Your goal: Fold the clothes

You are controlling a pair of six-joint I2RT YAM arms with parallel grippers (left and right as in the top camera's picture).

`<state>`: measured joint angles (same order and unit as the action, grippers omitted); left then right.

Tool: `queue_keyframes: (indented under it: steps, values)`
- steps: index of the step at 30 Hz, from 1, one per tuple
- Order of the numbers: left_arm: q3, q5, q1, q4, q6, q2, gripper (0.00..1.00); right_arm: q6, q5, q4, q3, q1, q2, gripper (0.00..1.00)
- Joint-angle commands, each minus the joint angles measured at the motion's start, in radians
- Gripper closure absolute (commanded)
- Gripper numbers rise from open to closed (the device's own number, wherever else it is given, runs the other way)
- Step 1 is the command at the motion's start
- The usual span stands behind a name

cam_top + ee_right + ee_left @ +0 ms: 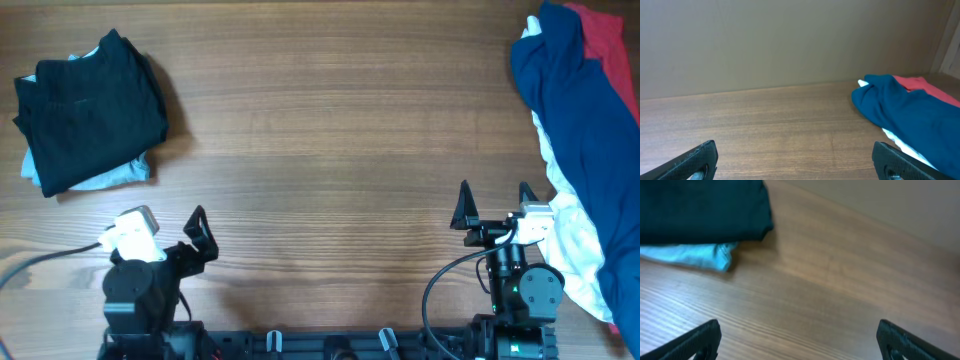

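Observation:
A folded black garment (92, 108) lies at the table's far left on top of a light-blue one (122, 175); in the left wrist view the black fabric (700, 210) covers the light-blue piece (695, 255). Along the right edge sprawls an unfolded heap of clothes: navy blue (580, 150), red (608, 40) and white (575, 235). The right wrist view shows the navy (905, 112) and red (925, 87) fabric. My left gripper (198, 232) stands open near the front left, empty. My right gripper (493, 205) is open too, just left of the heap.
The wooden table (330, 140) stretches bare between the folded stack and the heap. A grey cable (50, 255) runs off the left arm toward the left edge. A plain wall (790, 40) rises behind the table's far edge.

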<state>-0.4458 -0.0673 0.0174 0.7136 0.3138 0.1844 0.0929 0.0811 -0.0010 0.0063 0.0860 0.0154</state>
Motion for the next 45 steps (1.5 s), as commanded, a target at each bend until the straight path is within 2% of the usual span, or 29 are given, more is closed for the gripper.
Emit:
queue_keyframes:
  steps: [1, 9, 15, 18, 21, 24, 45]
  values:
    - [0.125, 0.029, -0.008, -0.118, 0.009, -0.093, 0.0, 0.019, -0.006, 0.003, -0.001, -0.002, -0.011, 0.0]
    - [0.311, 0.029, -0.007, -0.46, 0.006, -0.182, 0.0, 0.019, -0.006, 0.003, -0.001, -0.002, -0.011, 0.0]
    - [0.433, 0.087, -0.007, -0.777, -0.143, -0.182, 0.0, 0.019, -0.006, 0.003, -0.001, -0.002, -0.011, 0.0]
    - [0.44, 0.116, -0.007, -0.763, -0.18, -0.182, 0.0, 0.019, -0.006, 0.003, -0.001, -0.002, -0.011, 0.0]
    - [0.44, 0.129, -0.007, -0.637, -0.161, -0.182, 0.0, 0.019, -0.006, 0.003, -0.001, -0.002, -0.011, 0.0]
    - [0.44, 0.14, -0.006, -0.641, -0.061, -0.182, 0.0, 0.018, -0.006, 0.003, -0.001, -0.002, -0.011, 0.0]
    - [0.44, 0.138, -0.006, -0.641, -0.059, -0.182, 0.0, 0.019, -0.006, 0.003, -0.001, -0.002, -0.011, 0.0]
